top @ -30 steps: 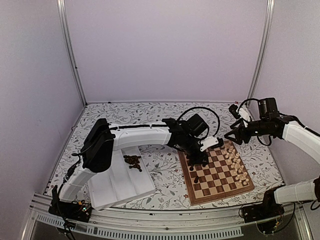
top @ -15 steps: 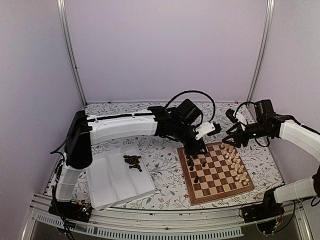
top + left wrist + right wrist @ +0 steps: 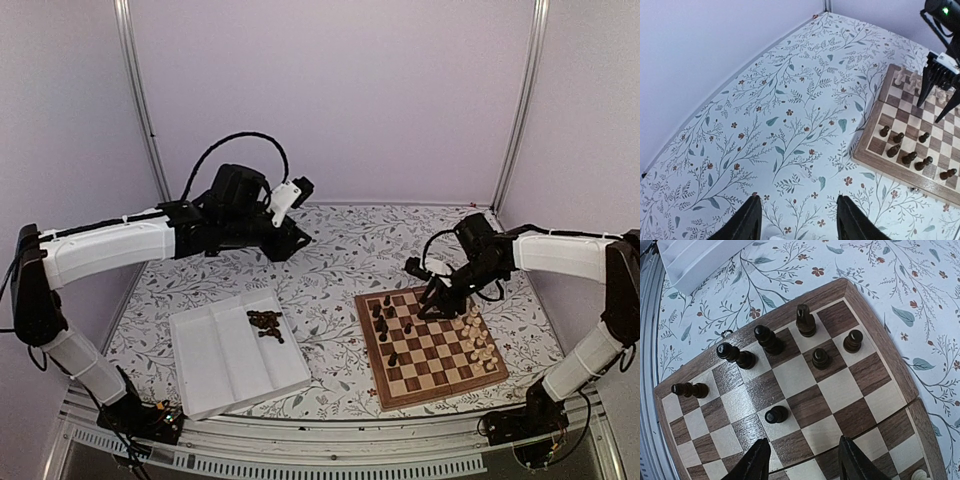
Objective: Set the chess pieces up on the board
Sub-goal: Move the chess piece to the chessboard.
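Board [image 3: 432, 352] right of centre on the table [image 3: 350, 240], white tray [image 3: 225, 375] to its left. Seven dark pieces [image 3: 767, 340] on the board's left side, pale pieces [image 3: 476, 337] along its right edge, a dark heap [image 3: 265, 322] on the tray. Right gripper [image 3: 802, 462] low over the board's far edge, fingers parted, empty. Left gripper [image 3: 797, 225] raised well left of the board, parted, empty.

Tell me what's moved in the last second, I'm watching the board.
The left gripper pulled off the board, swinging back-left over the tablecloth, jaws open and empty. The right gripper came in from beyond the far right corner to hang over the board's far edge, jaws open. The dark pile on the tray and the cream pieces stayed put.
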